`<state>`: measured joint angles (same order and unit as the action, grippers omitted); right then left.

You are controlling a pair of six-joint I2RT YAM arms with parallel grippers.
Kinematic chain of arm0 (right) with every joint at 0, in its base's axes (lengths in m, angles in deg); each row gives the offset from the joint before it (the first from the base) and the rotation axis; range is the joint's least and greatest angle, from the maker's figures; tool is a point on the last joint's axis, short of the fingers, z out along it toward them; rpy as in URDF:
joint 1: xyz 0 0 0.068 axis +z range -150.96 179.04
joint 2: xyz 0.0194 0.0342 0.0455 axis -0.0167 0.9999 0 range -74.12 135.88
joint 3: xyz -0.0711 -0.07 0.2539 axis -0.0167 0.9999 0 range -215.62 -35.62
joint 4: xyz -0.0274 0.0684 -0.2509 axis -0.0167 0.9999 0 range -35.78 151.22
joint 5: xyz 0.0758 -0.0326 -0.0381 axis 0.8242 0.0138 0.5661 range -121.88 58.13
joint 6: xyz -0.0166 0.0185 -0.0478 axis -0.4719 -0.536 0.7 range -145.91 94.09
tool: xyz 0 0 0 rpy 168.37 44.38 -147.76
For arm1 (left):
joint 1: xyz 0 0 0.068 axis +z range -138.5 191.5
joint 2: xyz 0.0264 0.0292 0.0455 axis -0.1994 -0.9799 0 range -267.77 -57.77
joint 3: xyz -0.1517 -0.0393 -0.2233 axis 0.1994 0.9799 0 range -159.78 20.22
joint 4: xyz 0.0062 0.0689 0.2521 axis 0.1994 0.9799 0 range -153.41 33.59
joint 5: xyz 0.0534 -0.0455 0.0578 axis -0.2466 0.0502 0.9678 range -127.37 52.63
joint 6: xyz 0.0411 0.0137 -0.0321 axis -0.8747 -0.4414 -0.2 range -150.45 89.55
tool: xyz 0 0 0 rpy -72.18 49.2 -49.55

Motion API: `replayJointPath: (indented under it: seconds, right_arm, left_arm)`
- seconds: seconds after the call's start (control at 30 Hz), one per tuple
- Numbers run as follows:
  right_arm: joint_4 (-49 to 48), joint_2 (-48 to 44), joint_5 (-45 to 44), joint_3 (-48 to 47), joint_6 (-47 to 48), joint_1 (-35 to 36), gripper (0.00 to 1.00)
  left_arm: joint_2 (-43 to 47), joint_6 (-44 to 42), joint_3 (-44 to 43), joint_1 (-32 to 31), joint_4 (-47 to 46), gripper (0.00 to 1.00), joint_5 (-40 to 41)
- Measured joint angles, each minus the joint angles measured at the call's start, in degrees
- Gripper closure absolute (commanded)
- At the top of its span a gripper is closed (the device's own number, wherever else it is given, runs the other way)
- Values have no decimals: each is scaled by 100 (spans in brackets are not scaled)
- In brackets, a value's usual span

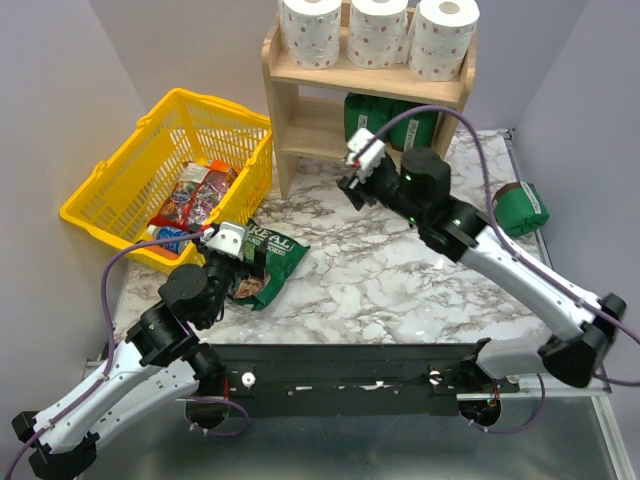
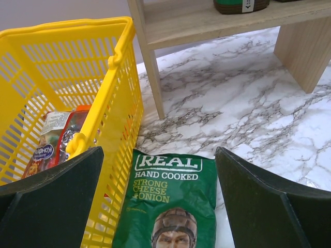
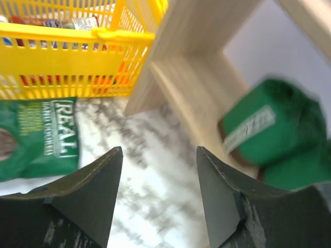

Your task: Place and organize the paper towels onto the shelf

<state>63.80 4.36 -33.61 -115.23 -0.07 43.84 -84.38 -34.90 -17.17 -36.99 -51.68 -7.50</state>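
Observation:
Three white paper towel rolls with pink dots stand in a row on the top tier of the wooden shelf [image 1: 300, 75]: left roll [image 1: 310, 30], middle roll [image 1: 378, 28], right roll [image 1: 443, 38]. My right gripper [image 1: 352, 185] is open and empty, high above the table in front of the shelf; the right wrist view shows the shelf's side panel [image 3: 191, 46] and bare marble between the fingers. My left gripper [image 1: 240, 262] is open and empty over a green crisp bag [image 2: 170, 201]; the shelf leg [image 2: 150, 67] shows beyond it.
A yellow basket [image 1: 110, 185] with snack packs stands left of the shelf. Dark green packages [image 1: 375, 115] sit on the lower tier, one [image 1: 520, 208] lies on the marble at right. The green crisp bag [image 1: 265, 262] lies beside the basket.

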Motion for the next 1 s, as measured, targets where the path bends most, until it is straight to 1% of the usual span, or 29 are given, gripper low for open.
replayJointPath:
  seconds: [0.1, 0.2, 0.33, 0.4, 0.43, 0.5, 0.57, 0.6, 0.73, 0.83, 0.93, 1.0]
  right_arm:
    - [81, -879, -426, 737, -1134, 0, 24]
    - [254, -1493, -1093, 1222, -1893, 0, 18]
    - [544, -1939, -2061, 1609, -2367, -66, 16]
    - [713, -2107, -2330, 1801, -2503, -254, 14]
    - [787, -2184, -2378, 1888, -2592, -461, 13]
    - [866, -2363, -2426, 2100, -2841, -1121, 10]
    - [953, -2511, -2374, 2304, -3134, -1947, 7]
    - [960, -2557, -2341, 2393, -3285, -2330, 0]
    - [951, -2468, -1958, 2658, -3777, -3932, 0]
    - [881, -2170, -1545, 2743, -4107, -4942, 0]
    - [713, -1762, -1379, 2771, -4529, -5689, 0]
    - [531, -1502, -1381, 2800, -4822, -5974, 0]
  left_arm:
    - [7, 9, -2, 0, -2, 1, -31]
    - [4, 35, -2, 0, -2, 1, -101]
    - [7, 83, -2, 0, 2, 1, -151]
    - [22, 94, -2, 0, 4, 1, -162]
    - [31, 98, -2, 0, 4, 1, -162]
    - [52, 105, -2, 0, 2, 1, -160]
    - [57, 105, -2, 0, 2, 1, -160]
    - [57, 105, -2, 0, 0, 1, -160]
    - [44, 105, -2, 0, 0, 1, -160]
    - [-13, 105, -2, 0, 2, 1, -160]
    - [-55, 105, -2, 0, 0, 1, -162]
    - [-74, 105, -2, 0, -2, 1, -162]
